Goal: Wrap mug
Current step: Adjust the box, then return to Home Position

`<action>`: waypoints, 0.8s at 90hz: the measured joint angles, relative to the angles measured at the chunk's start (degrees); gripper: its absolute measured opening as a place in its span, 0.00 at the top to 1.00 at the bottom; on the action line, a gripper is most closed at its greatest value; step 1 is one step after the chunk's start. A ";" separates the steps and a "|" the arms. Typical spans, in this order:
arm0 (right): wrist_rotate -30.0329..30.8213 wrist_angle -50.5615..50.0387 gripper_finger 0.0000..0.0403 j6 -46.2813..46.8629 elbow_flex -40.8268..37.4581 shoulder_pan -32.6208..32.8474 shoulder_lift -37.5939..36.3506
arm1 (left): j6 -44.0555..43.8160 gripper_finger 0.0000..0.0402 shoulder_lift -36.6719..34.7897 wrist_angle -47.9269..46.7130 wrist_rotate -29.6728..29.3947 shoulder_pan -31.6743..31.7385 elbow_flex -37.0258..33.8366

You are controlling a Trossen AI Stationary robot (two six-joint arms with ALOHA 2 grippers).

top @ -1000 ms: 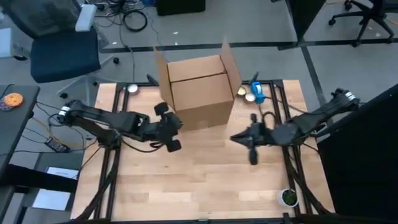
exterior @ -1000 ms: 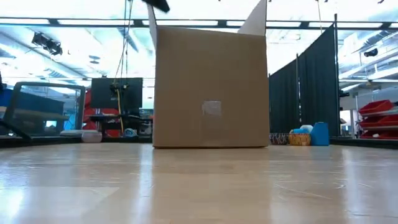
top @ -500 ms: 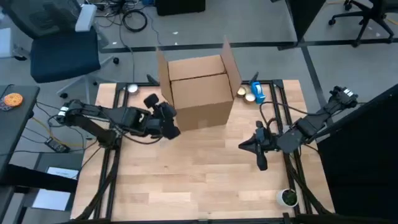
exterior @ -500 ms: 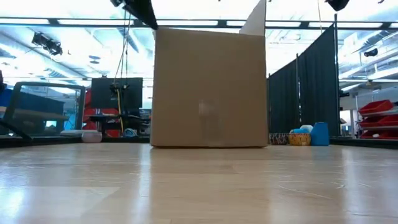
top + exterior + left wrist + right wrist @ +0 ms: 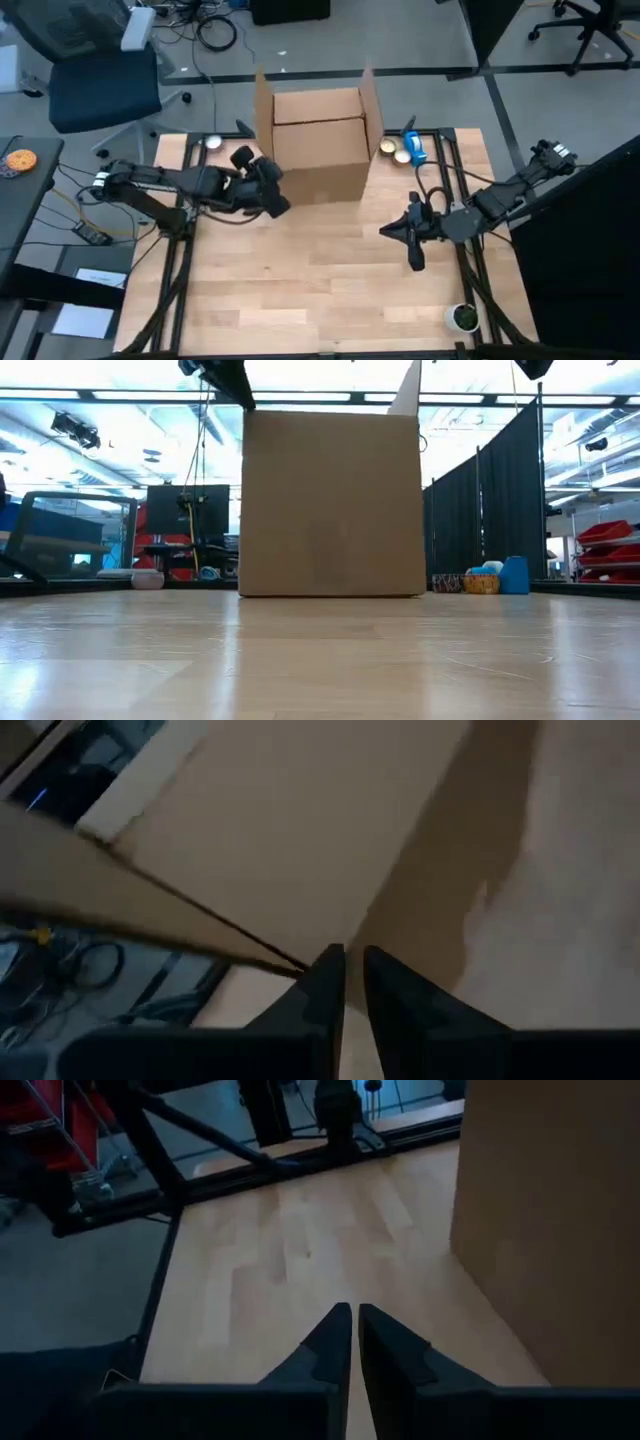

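No mug shows anywhere (it may sit hidden inside the open box at the table's far edge). The left gripper, fingers pressed together and empty, is against the box's left front corner, clearly nearer than the right gripper, likewise clenched and empty, well apart over bare wood.

The left arm reaches from the left edge of the overhead picture toward its centre. The left gripper sits left of centre, its fingers nearly touching, so it appears closed. The right arm stretches in from the right edge, angled down-left. The right gripper hangs right of centre, its fingers pressed almost together.
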 joint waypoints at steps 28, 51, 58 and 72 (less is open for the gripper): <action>-1.90 -5.89 1.00 -0.24 0.00 2.51 -0.02 | -11.37 0.94 -3.51 -13.53 3.22 -7.31 -0.26; -1.52 -7.84 1.00 -0.30 -0.58 5.46 -0.06 | -22.27 0.94 -8.67 -19.44 2.02 -15.11 -5.39; -1.12 -6.86 1.00 -1.47 -2.40 5.96 -0.07 | -25.85 0.94 -10.95 -19.29 1.10 -16.87 -9.48; -0.95 -2.14 1.00 -3.11 -8.16 5.09 -0.04 | -34.62 0.94 -15.20 -16.38 0.33 -17.68 -20.11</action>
